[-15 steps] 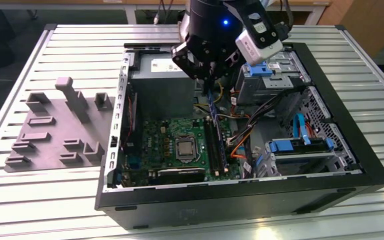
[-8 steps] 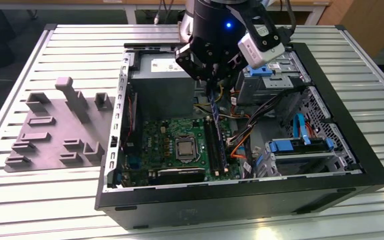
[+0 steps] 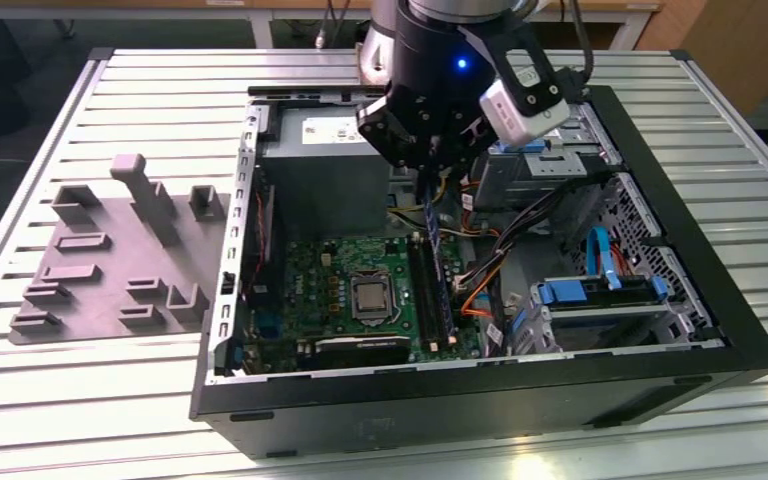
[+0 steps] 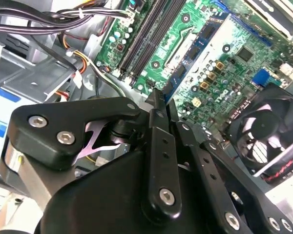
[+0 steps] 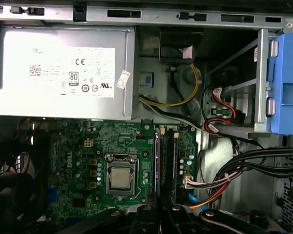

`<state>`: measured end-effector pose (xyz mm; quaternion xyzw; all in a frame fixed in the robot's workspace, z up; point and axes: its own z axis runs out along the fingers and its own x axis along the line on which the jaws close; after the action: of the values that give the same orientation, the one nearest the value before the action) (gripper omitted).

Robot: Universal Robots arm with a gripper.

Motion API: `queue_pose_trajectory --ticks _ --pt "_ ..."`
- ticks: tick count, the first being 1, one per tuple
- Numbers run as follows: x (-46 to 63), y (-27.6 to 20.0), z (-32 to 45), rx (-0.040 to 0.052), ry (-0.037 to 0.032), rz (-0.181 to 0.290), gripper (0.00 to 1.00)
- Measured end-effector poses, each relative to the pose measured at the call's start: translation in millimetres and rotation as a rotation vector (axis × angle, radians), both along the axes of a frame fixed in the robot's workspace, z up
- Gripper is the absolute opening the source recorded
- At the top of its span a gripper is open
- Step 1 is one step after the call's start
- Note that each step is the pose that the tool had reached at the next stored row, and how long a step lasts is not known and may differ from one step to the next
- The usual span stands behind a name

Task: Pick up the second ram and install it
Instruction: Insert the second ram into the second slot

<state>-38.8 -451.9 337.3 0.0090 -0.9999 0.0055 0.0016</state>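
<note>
**RAM stick 2: claw over the slots, insertion under way**

The claw (image 3: 427, 172) hangs inside the open computer case (image 3: 704, 300), which lies on its side on the slatted bench (image 3: 117, 400), towards the bench's middle. In the exterior view a thin dark stick runs down from between the fingers to the motherboard (image 3: 317, 290). I take this for the second ram (image 3: 422, 215), held on edge, with its lower end at or just above the long black memory slots (image 3: 427, 290). Whether it touches the slot I cannot tell.

In the second wrist view the fingers (image 4: 156, 146) stand pressed close together, with a thin edge (image 4: 158, 97) showing at their tip, so the claw reads as pinching the stick. The slots (image 4: 146, 36) lie further along the board.

In the first wrist view the slots (image 5: 167, 161) run straight away from the claw (image 5: 158, 214), beside the processor socket (image 5: 121, 176) and below the power supply (image 5: 63, 73). One slot looks already filled, though I cannot be sure which.

Judgement on doing this step well: keep the stick square to the slot along its whole length, with the notch matched, and press evenly so neither end seats first. The cable bundle (image 3: 518, 235) lies near the slots on the drive-bay side and could snag. The grey parts tray (image 3: 117, 260) sits near the bench's edge, on the exterior view's left.
</note>
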Motion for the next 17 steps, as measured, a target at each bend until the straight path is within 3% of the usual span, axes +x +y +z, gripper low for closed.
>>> queue_pose_trajectory --ticks 7,17 --pt "1.0 0.2 -12.0 0.0004 0.0 0.0 0.14" --pt "1.0 0.2 -12.8 0.0004 0.0001 0.0 0.14"
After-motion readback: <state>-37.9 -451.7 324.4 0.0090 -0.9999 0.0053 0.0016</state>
